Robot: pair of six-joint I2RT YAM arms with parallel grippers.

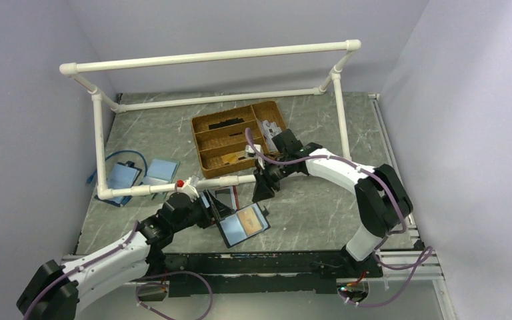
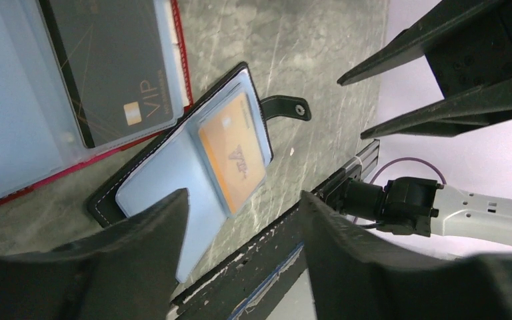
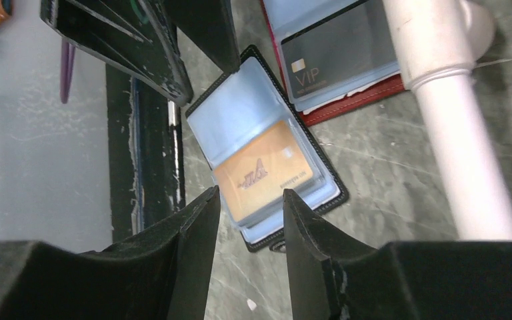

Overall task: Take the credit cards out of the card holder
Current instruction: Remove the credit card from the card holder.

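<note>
The card holder [image 1: 243, 225] lies open on the table, black-edged, its strap [image 2: 285, 107] sticking out. One half holds an orange card [image 2: 233, 150] under a clear sleeve; the other half looks plain light blue. My left gripper [image 2: 243, 208] is open over the holder's far left corner, one finger [image 2: 150, 243] above the blue half and nothing between the jaws. My right gripper [image 3: 250, 197] is open too, hovering over the orange card [image 3: 267, 177] end of the holder [image 3: 240, 113], empty. Whether either touches the holder cannot be told.
A red-edged holder [image 1: 223, 195] with a dark VIP card [image 2: 110, 67] lies open beside the black one. A white pipe frame [image 1: 207, 59] has its foot bar [image 3: 453, 133] close by. A wicker tray [image 1: 240, 137] stands behind, and blue items [image 1: 123, 175] lie far left.
</note>
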